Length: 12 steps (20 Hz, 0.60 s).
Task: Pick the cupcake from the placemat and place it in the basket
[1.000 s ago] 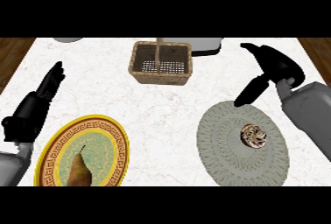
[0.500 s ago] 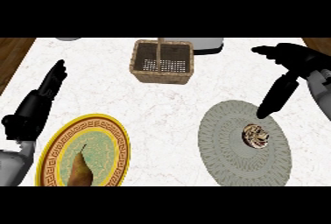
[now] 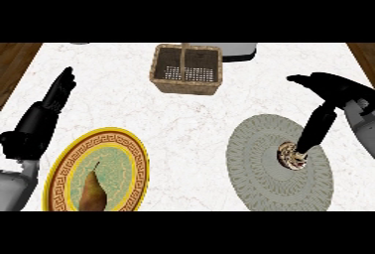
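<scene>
The cupcake (image 3: pixel 292 156) is a small brown and cream swirl standing on the round grey patterned placemat (image 3: pixel 256 163) at the right. My right hand (image 3: pixel 333 94) hovers over the placemat's upper right, open, its thumb reaching down to the cupcake's upper right edge while the fingers point left, well above it. The woven basket (image 3: pixel 187 69) stands at the back centre, nothing visible inside it. At the left edge my left hand (image 3: pixel 50 106) rests open, fingers pointing up and away.
A yellow and orange plate (image 3: pixel 121 158) with a brown pear (image 3: pixel 92 191) lies at the front left. A grey appliance (image 3: pixel 238 49) sits behind the basket at the right. Dark wood floor shows past the counter's left and right corners.
My right hand has swung further right and toward me, its thumb dropping from the placemat's far rim to the cupcake. The left hand has barely shifted.
</scene>
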Motion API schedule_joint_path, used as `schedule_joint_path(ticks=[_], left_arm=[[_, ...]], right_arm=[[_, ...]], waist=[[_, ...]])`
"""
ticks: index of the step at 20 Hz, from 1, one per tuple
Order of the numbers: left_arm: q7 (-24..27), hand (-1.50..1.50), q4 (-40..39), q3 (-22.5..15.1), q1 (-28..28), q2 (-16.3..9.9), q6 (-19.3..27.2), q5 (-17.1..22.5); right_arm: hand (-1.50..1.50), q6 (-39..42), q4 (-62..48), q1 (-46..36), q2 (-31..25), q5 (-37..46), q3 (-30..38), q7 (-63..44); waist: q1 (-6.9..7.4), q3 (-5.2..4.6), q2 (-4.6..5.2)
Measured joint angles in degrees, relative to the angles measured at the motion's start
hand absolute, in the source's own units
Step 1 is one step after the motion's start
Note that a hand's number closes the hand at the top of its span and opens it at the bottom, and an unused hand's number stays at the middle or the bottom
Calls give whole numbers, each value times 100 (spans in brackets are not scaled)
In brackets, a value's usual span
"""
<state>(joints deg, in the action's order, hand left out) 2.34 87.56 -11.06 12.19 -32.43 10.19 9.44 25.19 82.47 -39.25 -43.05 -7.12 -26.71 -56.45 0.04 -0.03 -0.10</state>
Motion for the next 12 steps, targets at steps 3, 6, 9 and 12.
schedule_joint_path(ticks=[3, 6, 9, 12], left_arm=[[-45, 0, -21, 30, 51, 52, -45, -69], [-12, 0, -7, 104, -8, 71, -104, -117], [-38, 0, 32, 190, -49, 86, -208, -155], [-4, 0, -53, 267, -28, 181, -290, -242]], right_arm=[[-150, 56, -30, 122, 44, 27, -80, -19], [-150, 70, -65, 335, 150, 177, -210, -1], [-150, 97, -96, 533, 188, 354, -187, 67], [-150, 127, -106, 701, 270, 578, -126, 134]], waist=[[-2, -1, 2], [4, 0, 3], [3, 2, 4], [-2, 3, 6]])
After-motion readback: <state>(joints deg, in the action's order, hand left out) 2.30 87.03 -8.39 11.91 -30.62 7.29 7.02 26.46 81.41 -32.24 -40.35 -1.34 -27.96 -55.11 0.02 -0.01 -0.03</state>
